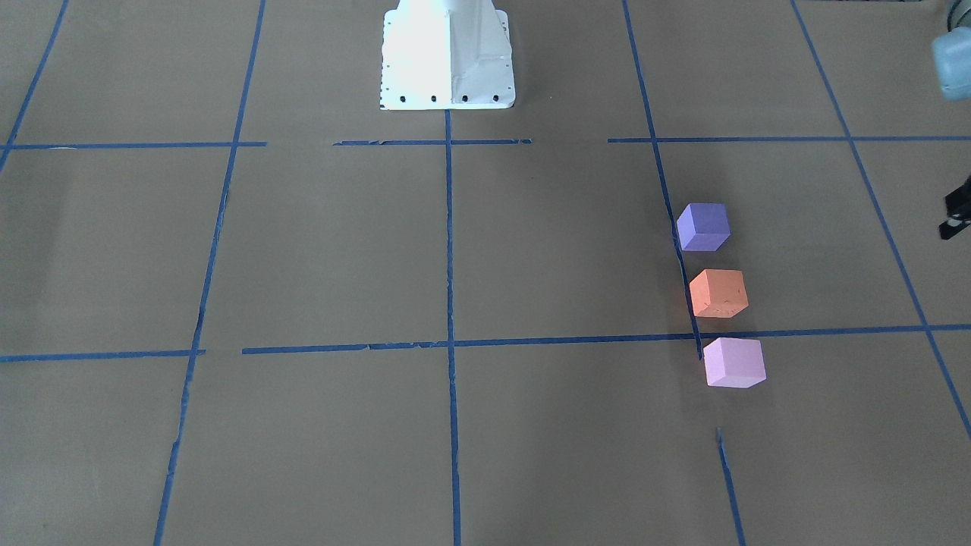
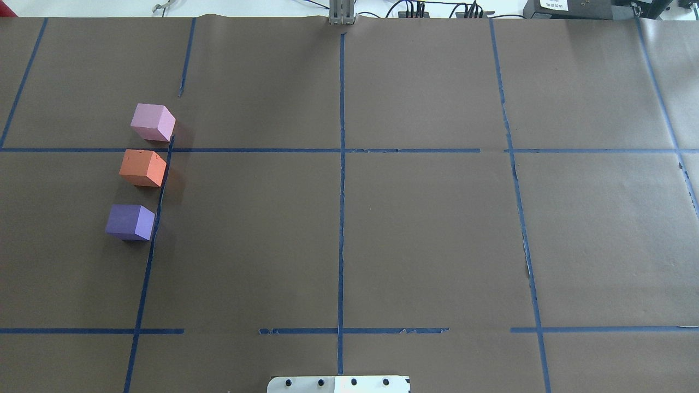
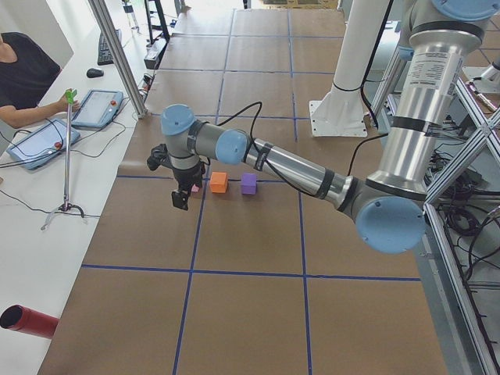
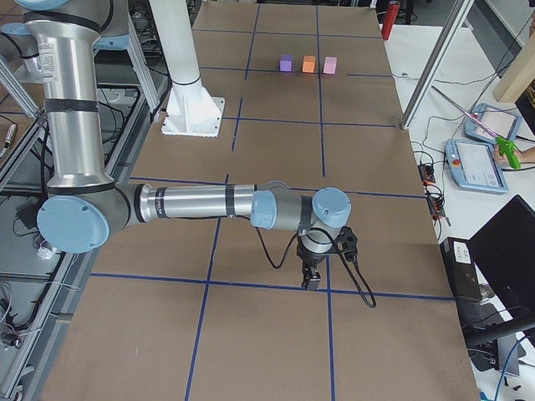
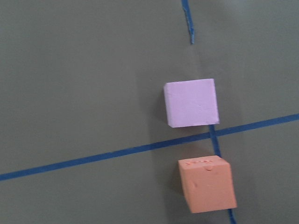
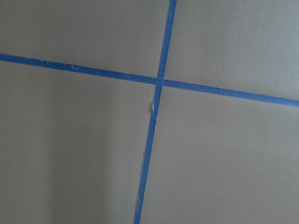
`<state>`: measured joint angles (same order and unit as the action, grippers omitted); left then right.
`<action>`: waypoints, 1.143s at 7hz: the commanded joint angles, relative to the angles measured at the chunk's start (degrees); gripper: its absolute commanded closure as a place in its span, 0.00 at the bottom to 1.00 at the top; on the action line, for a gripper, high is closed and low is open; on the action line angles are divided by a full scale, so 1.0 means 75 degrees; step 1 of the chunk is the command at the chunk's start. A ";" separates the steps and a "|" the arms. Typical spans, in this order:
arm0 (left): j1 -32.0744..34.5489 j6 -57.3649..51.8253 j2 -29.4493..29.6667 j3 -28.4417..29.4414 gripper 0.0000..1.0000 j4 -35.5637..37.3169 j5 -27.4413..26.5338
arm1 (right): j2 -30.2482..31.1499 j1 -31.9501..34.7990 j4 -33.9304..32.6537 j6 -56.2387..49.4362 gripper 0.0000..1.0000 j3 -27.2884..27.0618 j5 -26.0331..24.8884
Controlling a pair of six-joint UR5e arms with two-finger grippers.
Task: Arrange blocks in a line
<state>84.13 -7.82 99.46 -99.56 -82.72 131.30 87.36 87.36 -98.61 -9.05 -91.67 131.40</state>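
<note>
The left gripper (image 3: 180,201) hangs pointing down from a long, nearly level arm. Its jaws are open; I cannot tell the jaw state of the right gripper (image 4: 312,282), far off. Just beside the left one, three cubes sit gapped along blue tape (image 1: 658,163): pink block (image 1: 733,362) nearest, orange block (image 1: 718,293), then purple block (image 1: 703,227).

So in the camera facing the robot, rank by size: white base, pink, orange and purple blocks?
1. white base, clearly largest.
2. pink block, orange block, purple block: each looks slightly smaller than the last, but pink is nearest the camera, so likely equal.
</note>
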 commanded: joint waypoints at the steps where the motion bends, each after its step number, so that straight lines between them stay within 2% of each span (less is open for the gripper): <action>1: 0.1189 -0.1604 -0.0860 0.0243 0.00 -0.0079 0.0002 | 0.0000 0.0000 0.0000 0.0000 0.00 0.0000 0.0000; 2: 0.1251 -0.1641 -0.1292 0.0267 0.00 -0.0195 0.0013 | 0.0000 0.0000 0.0000 0.0000 0.00 0.0000 0.0000; 4: 0.1251 -0.1595 -0.1589 0.1047 0.00 -0.1631 0.0025 | 0.0000 0.0000 0.0000 0.0000 0.00 0.0000 0.0000; 7: 0.1228 -0.1501 -0.1472 0.1730 0.00 -0.2151 0.0037 | 0.0000 0.0000 0.0000 0.0000 0.00 0.0000 0.0000; 8: 0.1216 -0.1489 -0.1449 0.1744 0.00 -0.2142 0.0037 | 0.0000 0.0000 0.0000 -0.0011 0.00 0.0000 0.0000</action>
<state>93.33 -19.11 88.32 -87.43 -98.10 131.56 87.36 87.36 -98.61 -9.07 -91.67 131.40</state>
